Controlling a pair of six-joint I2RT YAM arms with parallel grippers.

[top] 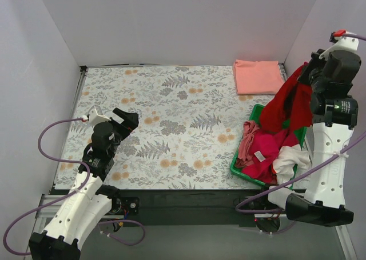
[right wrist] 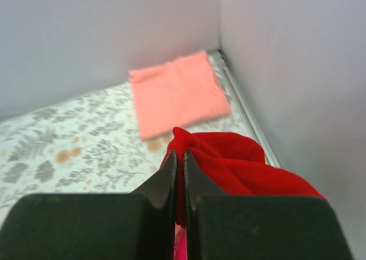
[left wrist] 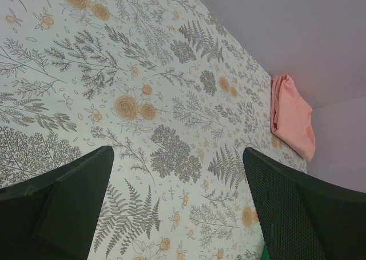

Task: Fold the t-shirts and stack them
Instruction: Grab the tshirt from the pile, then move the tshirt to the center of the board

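My right gripper (right wrist: 179, 157) is shut on a fold of the bright red t-shirt (right wrist: 240, 168), lifted above the green bin; in the top view the red t-shirt (top: 289, 106) hangs down from the right gripper (top: 307, 77). A salmon-pink t-shirt (top: 257, 77) lies folded flat at the table's far right corner, and this salmon-pink t-shirt (right wrist: 177, 93) shows ahead of the right fingers. Magenta (top: 266, 151), dusty pink (top: 248, 135) and white (top: 290, 159) t-shirts lie crumpled in the bin. My left gripper (top: 124, 120) hovers open over the table's left side with nothing between its fingers (left wrist: 297, 208).
The green plastic bin (top: 240, 167) stands at the table's right near edge. The floral-print cover (top: 171, 123) spreads over the table. White walls close in the back and both sides. Cables loop beside the arm bases.
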